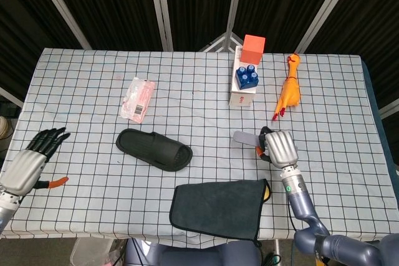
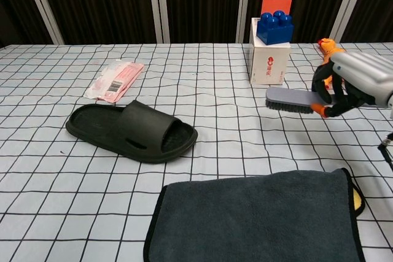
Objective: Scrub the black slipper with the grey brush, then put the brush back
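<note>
The black slipper (image 1: pixel 154 149) (image 2: pixel 132 132) lies flat on the checked table, left of centre, with nothing touching it. My right hand (image 1: pixel 280 147) (image 2: pixel 352 83) grips the grey brush (image 1: pixel 244 138) (image 2: pixel 289 98) by one end, well to the right of the slipper, and the brush head sticks out to the left, bristles down, a little above the table. My left hand (image 1: pixel 26 164) is at the table's far left edge, fingers spread, holding nothing; the chest view does not show it.
A dark grey towel (image 1: pixel 217 208) (image 2: pixel 255 219) lies at the front edge. A white box with blue and orange blocks (image 1: pixel 247 76) (image 2: pixel 270 47), a rubber chicken (image 1: pixel 288 93) (image 2: pixel 331 47) and a pink packet (image 1: pixel 138 98) (image 2: pixel 115 79) sit further back.
</note>
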Available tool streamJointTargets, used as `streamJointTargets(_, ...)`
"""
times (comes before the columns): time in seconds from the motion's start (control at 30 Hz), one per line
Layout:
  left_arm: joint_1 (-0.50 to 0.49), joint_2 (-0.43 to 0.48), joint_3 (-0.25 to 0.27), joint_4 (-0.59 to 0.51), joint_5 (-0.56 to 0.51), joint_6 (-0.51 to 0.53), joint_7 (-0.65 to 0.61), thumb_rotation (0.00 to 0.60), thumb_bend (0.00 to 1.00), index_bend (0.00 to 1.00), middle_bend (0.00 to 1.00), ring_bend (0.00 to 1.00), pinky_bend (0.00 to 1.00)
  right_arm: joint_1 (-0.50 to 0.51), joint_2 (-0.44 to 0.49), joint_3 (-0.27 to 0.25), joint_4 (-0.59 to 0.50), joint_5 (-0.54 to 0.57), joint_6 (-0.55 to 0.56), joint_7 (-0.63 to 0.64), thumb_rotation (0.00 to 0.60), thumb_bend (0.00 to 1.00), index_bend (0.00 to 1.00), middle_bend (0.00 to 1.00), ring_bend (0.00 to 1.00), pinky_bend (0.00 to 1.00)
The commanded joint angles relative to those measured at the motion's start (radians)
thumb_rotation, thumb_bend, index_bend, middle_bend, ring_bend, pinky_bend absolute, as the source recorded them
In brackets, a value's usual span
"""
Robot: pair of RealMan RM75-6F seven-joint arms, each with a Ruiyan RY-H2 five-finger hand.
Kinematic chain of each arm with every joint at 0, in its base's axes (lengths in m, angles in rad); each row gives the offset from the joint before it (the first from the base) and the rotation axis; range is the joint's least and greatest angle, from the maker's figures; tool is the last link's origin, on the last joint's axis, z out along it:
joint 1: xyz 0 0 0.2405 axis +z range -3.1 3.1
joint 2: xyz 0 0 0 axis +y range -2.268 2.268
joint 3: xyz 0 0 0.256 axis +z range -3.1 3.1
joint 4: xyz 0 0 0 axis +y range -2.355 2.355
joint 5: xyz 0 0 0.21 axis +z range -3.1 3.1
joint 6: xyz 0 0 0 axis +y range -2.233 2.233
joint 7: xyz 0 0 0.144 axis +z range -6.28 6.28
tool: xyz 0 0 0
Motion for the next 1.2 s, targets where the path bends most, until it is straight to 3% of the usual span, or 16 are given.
streamJointTargets(0.03, 0.042, -0.037, -0.021, 0.019, -0.007, 0.038, -0.006, 0.573, 0.13, 0.00, 0.00, 0.00, 0.00, -0.015, -0.032, -0.029, 0.090, -0.017, -0.038, 0.048, 0.600, 0.97, 0.79, 0.77, 0.65, 0.67)
streamJointTargets(0.3, 0.043, -0.076, -0.029, 0.063, 0.005, 0.013, -0.027, 0.576, 0.12, 0.00, 0.00, 0.00, 0.00, -0.020, -0.042, -0.043, 0.096, -0.054, -0.043, 0.047, 0.600, 0.97, 0.77, 0.77, 0.65, 0.67)
streamJointTargets(0.4, 0.052, -0.079, -0.036, 0.070, 0.005, 0.023, -0.025, 0.577, 0.11, 0.00, 0.00, 0.00, 0.00, -0.023, -0.032, -0.051, 0.080, -0.064, -0.049, 0.040, 0.600, 0.97, 0.59, 0.68, 0.61, 0.67)
streamJointTargets(0.5, 0.063, -0.077, -0.041, 0.069, 0.005, 0.036, -0.021, 0.578, 0.11, 0.00, 0.00, 0.00, 0.00, -0.028, -0.014, -0.057, 0.055, -0.071, -0.055, 0.023, 0.600, 0.92, 0.26, 0.48, 0.49, 0.60)
streamJointTargets(0.57, 0.074, -0.074, -0.046, 0.064, 0.005, 0.050, -0.012, 0.579, 0.10, 0.00, 0.00, 0.00, 0.00, -0.033, 0.006, -0.061, 0.019, -0.075, -0.051, -0.006, 0.600, 0.80, 0.06, 0.33, 0.39, 0.52)
streamJointTargets(0.63, 0.080, -0.071, -0.049, 0.060, 0.006, 0.057, -0.007, 0.579, 0.10, 0.00, 0.00, 0.00, 0.00, -0.039, 0.021, -0.063, -0.013, -0.084, -0.040, -0.022, 0.600, 0.69, 0.00, 0.23, 0.32, 0.47)
streamJointTargets(0.87, 0.089, -0.064, -0.048, 0.049, 0.022, 0.057, -0.011, 0.576, 0.10, 0.00, 0.00, 0.00, 0.00, -0.053, 0.091, -0.091, -0.141, -0.088, -0.055, -0.119, 0.600, 0.45, 0.00, 0.05, 0.17, 0.34)
streamJointTargets(1.03, 0.106, -0.052, -0.047, 0.036, 0.030, 0.071, -0.001, 0.581, 0.10, 0.00, 0.00, 0.00, 0.00, -0.090, 0.144, -0.111, -0.251, -0.111, -0.007, -0.138, 0.600, 0.40, 0.00, 0.00, 0.14, 0.32)
streamJointTargets(1.2, 0.177, -0.048, -0.068, 0.039, -0.015, 0.154, 0.128, 0.599, 0.06, 0.00, 0.00, 0.00, 0.00, -0.230, 0.216, -0.154, -0.309, -0.200, 0.247, -0.187, 0.600, 0.40, 0.00, 0.00, 0.04, 0.25)
